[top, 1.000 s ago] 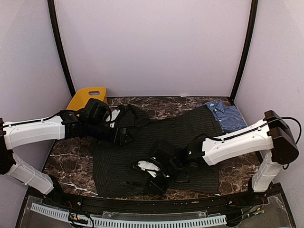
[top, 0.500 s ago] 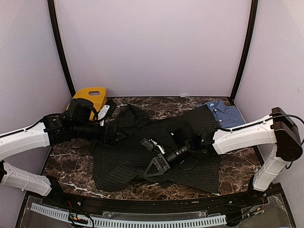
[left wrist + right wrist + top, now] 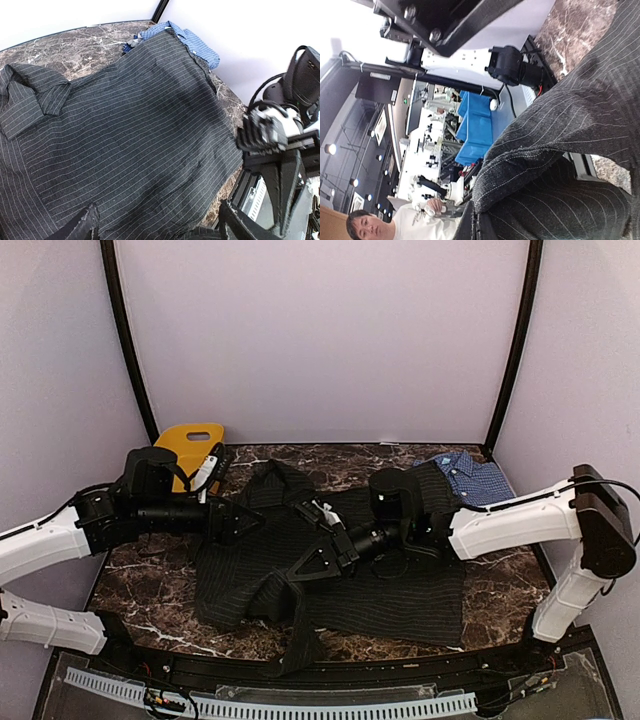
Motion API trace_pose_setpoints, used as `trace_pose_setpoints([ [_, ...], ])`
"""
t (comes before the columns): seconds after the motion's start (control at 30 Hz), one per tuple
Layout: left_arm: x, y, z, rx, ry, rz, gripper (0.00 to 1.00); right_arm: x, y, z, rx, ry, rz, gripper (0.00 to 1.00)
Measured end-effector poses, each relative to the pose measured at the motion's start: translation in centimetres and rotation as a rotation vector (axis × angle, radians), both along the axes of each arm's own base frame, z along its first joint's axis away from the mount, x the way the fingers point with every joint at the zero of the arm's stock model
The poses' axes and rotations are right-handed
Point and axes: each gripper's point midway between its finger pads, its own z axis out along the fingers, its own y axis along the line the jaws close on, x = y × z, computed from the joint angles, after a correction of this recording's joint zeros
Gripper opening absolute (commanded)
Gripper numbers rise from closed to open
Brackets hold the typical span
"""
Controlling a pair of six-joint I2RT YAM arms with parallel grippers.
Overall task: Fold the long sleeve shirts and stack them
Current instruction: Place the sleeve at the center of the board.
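Lifted within the last second from the near edge toward the middle: a sleeve of the black shirt (image 3: 400, 590), flat on the table (image 3: 150, 575), pinched in the right gripper (image 3: 298, 574), left gripper (image 3: 254, 521) spread and empty; fold just begun, blue shirt (image 3: 470, 480) waiting far right.

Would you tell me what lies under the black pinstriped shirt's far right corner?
A blue checked shirt pokes out from beneath the black shirt; its covered part is hidden.
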Motion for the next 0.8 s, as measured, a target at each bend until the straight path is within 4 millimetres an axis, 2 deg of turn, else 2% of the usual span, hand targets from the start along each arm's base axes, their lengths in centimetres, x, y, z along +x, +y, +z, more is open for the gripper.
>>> trace_pose_setpoints([
  [0.1,0.0,0.0,0.1,-0.006,-0.007,0.001,0.79,2.2,-0.3,-0.2,-0.01,0.008,-0.061,0.0],
  [0.13,0.1,0.0,0.0,-0.004,-0.006,0.004,0.79,3.6,-0.5,-0.6,-0.018,0.011,-0.094,0.0],
  [0.2,0.2,0.1,-0.1,0.001,-0.008,0.014,0.79,5.8,-0.8,-1.7,-0.04,0.02,-0.15,0.07],
  [0.3,0.7,0.3,-0.5,0.017,-0.004,0.043,0.79,9.8,-1.3,-5.1,-0.1,0.051,-0.234,0.22],
  [0.37,1.2,0.5,-1.0,0.031,0.002,0.066,0.79,12.2,-1.6,-8.1,-0.152,0.075,-0.281,0.34],
  [0.47,1.8,0.6,-1.8,0.054,0.018,0.098,0.79,14.5,-2.5,-12.4,-0.255,0.086,-0.344,0.48],
  [0.53,2.0,0.7,-2.3,0.065,0.027,0.115,0.79,14.9,-3.1,-14.2,-0.341,0.039,-0.369,0.59],
  [0.6,2.2,0.8,-2.5,0.072,0.03,0.127,0.8,14.3,-3.1,-14.4,-0.397,-0.045,-0.371,0.7],
  [0.7,2.5,1.0,-2.7,0.082,0.028,0.142,0.8,12.1,-2.6,-12.7,-0.428,-0.186,-0.346,0.76],
  [0.8,2.9,1.2,-3.0,0.097,0.024,0.164,0.8,8.4,-1.6,-10.1,-0.418,-0.335,-0.287,0.77],
])
